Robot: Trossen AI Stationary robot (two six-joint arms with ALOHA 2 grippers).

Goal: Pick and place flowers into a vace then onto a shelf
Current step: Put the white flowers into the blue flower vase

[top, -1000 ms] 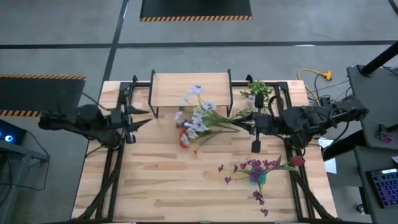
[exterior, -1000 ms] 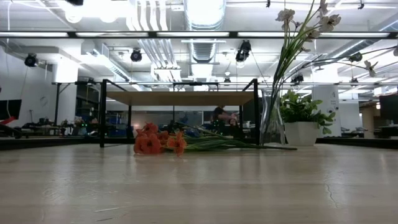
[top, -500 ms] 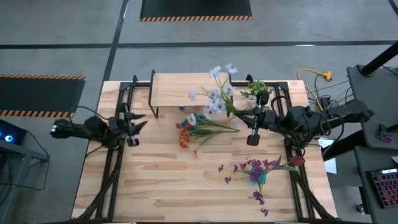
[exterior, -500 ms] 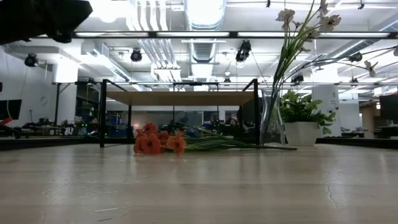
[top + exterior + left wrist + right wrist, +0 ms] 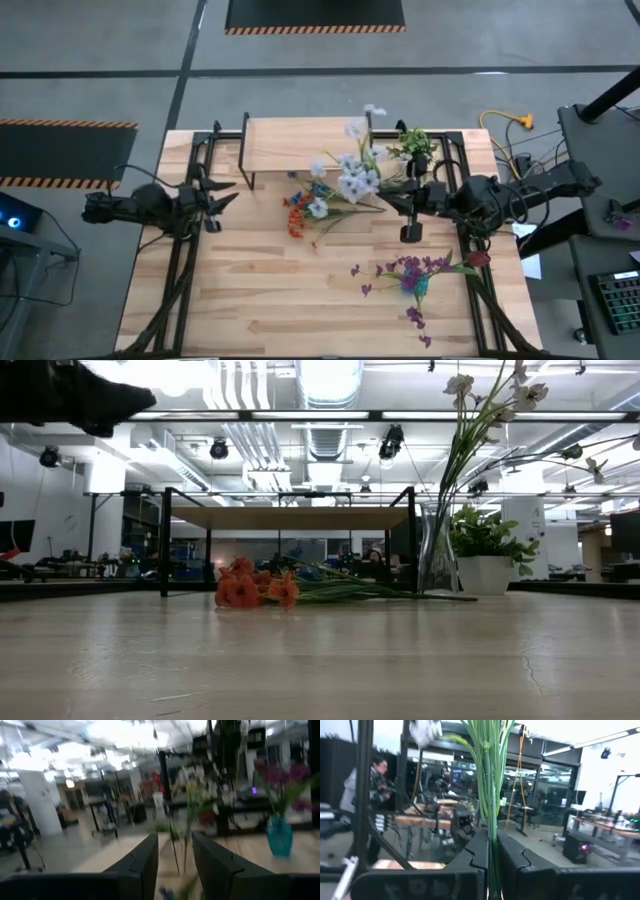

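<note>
The right gripper (image 5: 491, 851) pinches a bunch of pale blue-and-white artificial flowers (image 5: 350, 178) by their green stems near the wooden table's (image 5: 280, 300) right edge, seemingly bound for the vase; the left gripper (image 5: 212, 200), fingers partly apart and empty, waits near the left edge.

Grey concrete floor (image 5: 420, 95) surrounds the light wood worktop (image 5: 300, 300). Black mats with orange-striped edging (image 5: 315, 15) lie on it. Ceiling ducting (image 5: 240, 430) and bright strip lights (image 5: 330, 380) run overhead. A person (image 5: 372, 795) stands among distant desks.
</note>
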